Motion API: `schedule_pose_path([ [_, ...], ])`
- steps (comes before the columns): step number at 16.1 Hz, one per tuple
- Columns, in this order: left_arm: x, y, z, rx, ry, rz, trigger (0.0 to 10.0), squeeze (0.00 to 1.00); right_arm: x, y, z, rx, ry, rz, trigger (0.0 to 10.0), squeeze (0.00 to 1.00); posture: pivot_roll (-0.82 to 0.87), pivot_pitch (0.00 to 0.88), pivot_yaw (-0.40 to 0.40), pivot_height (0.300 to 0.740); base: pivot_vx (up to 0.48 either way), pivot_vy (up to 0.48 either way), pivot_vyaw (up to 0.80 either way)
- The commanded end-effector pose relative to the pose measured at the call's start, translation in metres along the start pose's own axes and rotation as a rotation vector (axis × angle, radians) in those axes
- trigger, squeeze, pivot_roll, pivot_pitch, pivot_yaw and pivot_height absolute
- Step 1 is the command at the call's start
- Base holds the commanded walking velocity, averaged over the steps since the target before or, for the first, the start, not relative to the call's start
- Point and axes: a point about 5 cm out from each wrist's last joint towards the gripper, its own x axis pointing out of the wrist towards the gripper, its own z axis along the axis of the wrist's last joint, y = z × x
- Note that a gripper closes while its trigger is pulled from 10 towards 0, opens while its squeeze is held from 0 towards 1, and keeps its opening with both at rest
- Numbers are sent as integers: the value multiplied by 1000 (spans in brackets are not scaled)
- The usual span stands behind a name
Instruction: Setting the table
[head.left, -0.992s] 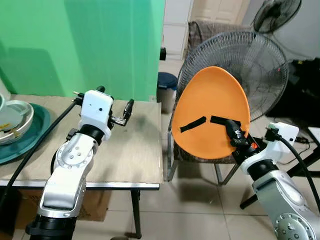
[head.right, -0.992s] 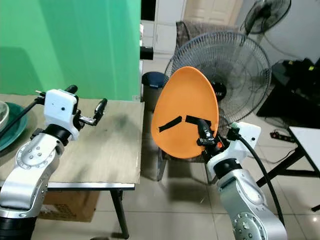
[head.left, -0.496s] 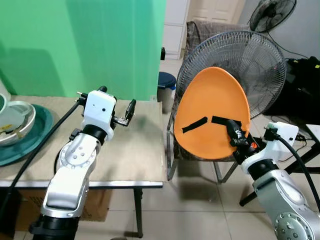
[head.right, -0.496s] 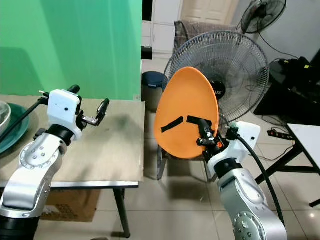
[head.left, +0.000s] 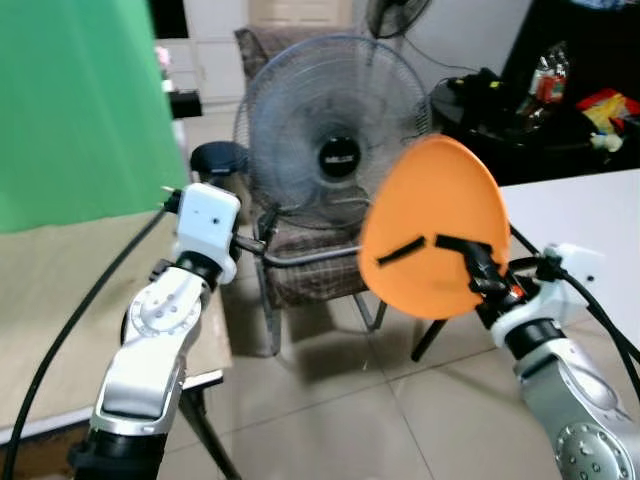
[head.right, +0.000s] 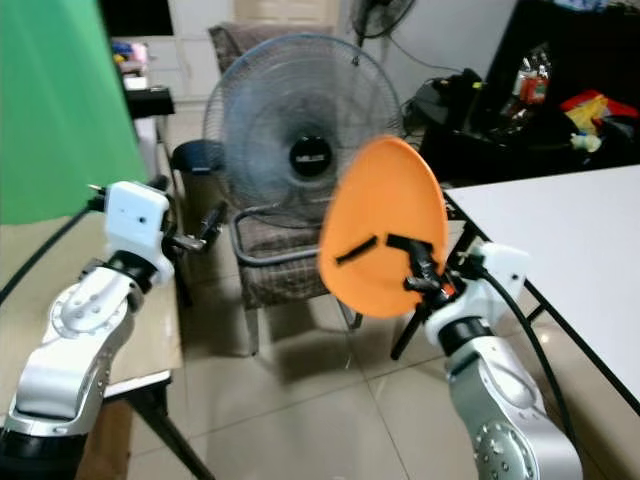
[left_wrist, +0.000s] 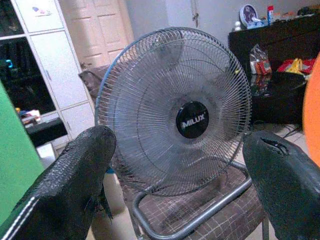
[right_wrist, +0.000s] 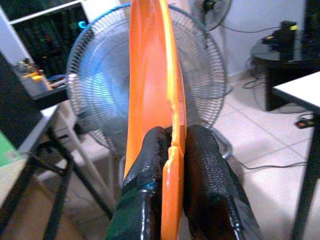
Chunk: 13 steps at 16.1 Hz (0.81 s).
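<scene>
An orange plate (head.left: 435, 225) stands on edge in the air to the right of centre. My right gripper (head.left: 455, 250) is shut on its lower rim, and in the right wrist view the two black fingers (right_wrist: 150, 165) pinch the rim of the orange plate (right_wrist: 150, 75) between them. My left gripper (head.left: 255, 245) is held up at chest height past the corner of the tan table (head.left: 60, 290). Its fingers (left_wrist: 75, 190) are open with nothing between them. A white table (head.left: 580, 210) lies at the right.
A large standing fan (head.left: 325, 130) and a chair (head.left: 300, 270) with a checked seat are straight ahead. A green screen (head.left: 70, 100) stands at the left, and a dark cabinet (head.left: 560, 90) with clutter at the back right. Tiled floor lies between the tables.
The whole view has swung to the right: the green screen and tan table slid left, and the white table came into view. The right gripper still holds the plate.
</scene>
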Motion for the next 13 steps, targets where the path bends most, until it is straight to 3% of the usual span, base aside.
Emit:
schedule_pose_path([
  [1,0,4,1,5,0,12,10000,0,1,8,10,-1,-56,40,10000,0,55,0,-61,740,0,0,-800],
  [4,1,4,1,-6,3,13,10000,0,1,8,10,-4,-52,40,10000,0,56,0,-61,740,0,0,-800],
  [8,2,4,1,-4,6,13,10000,0,2,8,10,-7,-50,29,10000,0,54,0,-60,740,0,480,-800],
  [10,4,5,2,44,4,21,10000,0,2,8,10,-5,-50,20,10000,0,51,0,-58,740,0,-240,-800],
  [13,4,4,1,23,8,11,10000,0,2,8,9,-4,-49,15,10000,0,47,0,-53,740,0,-320,-800],
])
